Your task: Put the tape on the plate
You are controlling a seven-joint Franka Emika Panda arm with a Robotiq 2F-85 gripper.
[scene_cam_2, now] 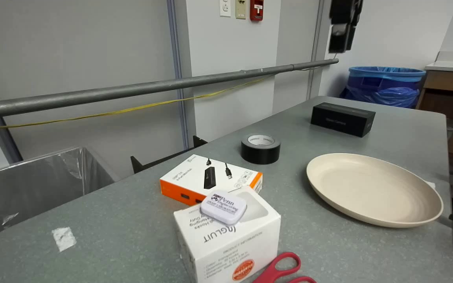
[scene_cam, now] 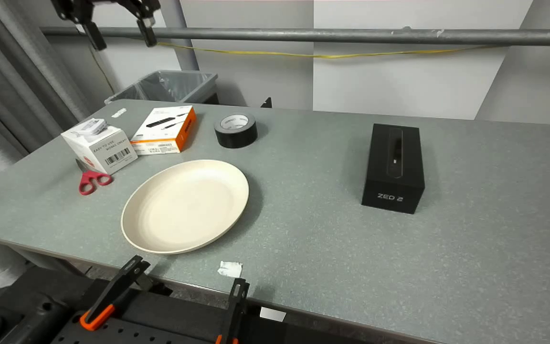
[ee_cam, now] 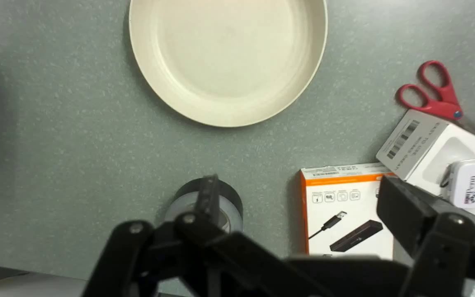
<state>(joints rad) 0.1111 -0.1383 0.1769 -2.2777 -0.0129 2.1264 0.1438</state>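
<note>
Holds the black two-fingered gripper (ee_cam: 301, 198) spread wide above a speckled grey tabletop (ee_cam: 76, 136). Partly hides a small black ring-shaped tape roll (ee_cam: 231, 203) behind one finger; frames a flat white-and-orange box (ee_cam: 353, 208) between both. Has a round cream-white plate (ee_cam: 229, 53) ahead of the fingertips, red-handled scissors (ee_cam: 439, 108) and a white barcoded box (ee_cam: 437, 154) past the opposite finger.

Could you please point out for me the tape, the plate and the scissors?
Tape (scene_cam: 237, 138), in an exterior view: its black outer side.
Plate (scene_cam: 185, 206), in an exterior view: its bare inner surface.
Scissors (ee_cam: 445, 106), in the wrist view: where the red handles join.
</note>
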